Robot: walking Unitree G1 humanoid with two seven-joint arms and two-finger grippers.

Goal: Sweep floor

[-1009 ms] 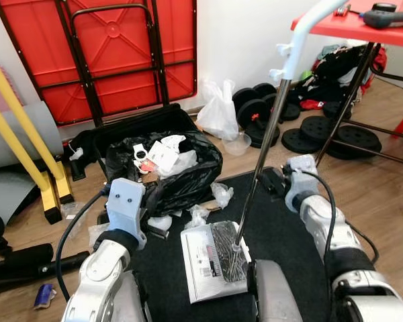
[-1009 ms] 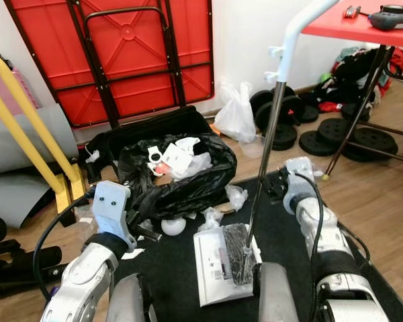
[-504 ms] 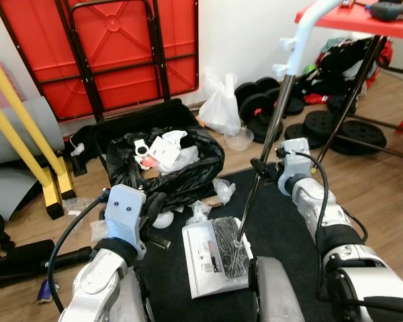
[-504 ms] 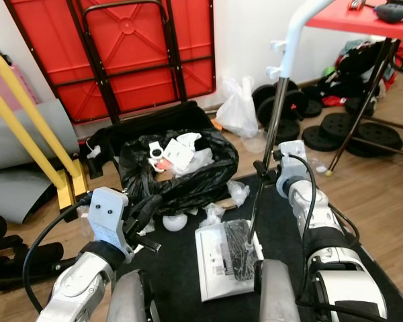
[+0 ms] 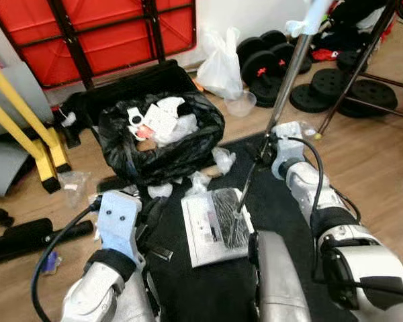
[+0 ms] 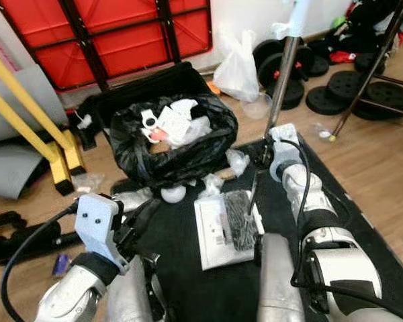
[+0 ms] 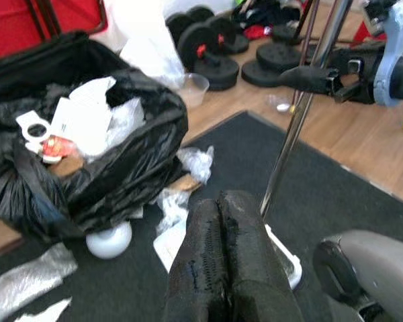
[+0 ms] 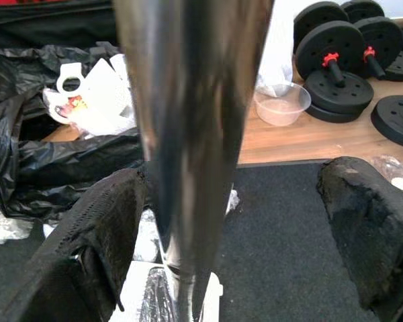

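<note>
Left eye view. Landmark: black mat (image 5: 282, 221) on the wooden floor. Broom: metal pole (image 5: 282, 87) rising from a black bristle head (image 5: 226, 216), which rests in a white dustpan (image 5: 205, 231) on the near part of the mat. Right gripper (image 5: 264, 153) at the pole's lower half, above the mat's far edge. Black rubbish bag (image 5: 158, 144), open and full of paper scraps, just beyond the mat's far-left corner. Crumpled wrappers (image 5: 221, 159) between bag and dustpan.

Right eye view. Same layout. Left gripper (image 6: 138, 218) low over the mat's left edge, clear of the broom.

Left wrist view. Left gripper's fingers (image 7: 225, 268) pressed together, holding nothing, pointing across the mat toward the dustpan's corner. White ball (image 7: 109, 239) and plastic scraps lie on the mat by the bag.

Right wrist view. Pole stands between the right gripper's two pads (image 8: 97, 235), touching one, well apart from the other: fingers spread, not yet clamped.

Handling note (judgement). Step in hand: taking the broom. Centre the pole between both pads, close firmly before lifting, keep the pole near upright so the head lifts out without tipping the dustpan; then draw wrappers along the mat toward the dustpan.
</note>
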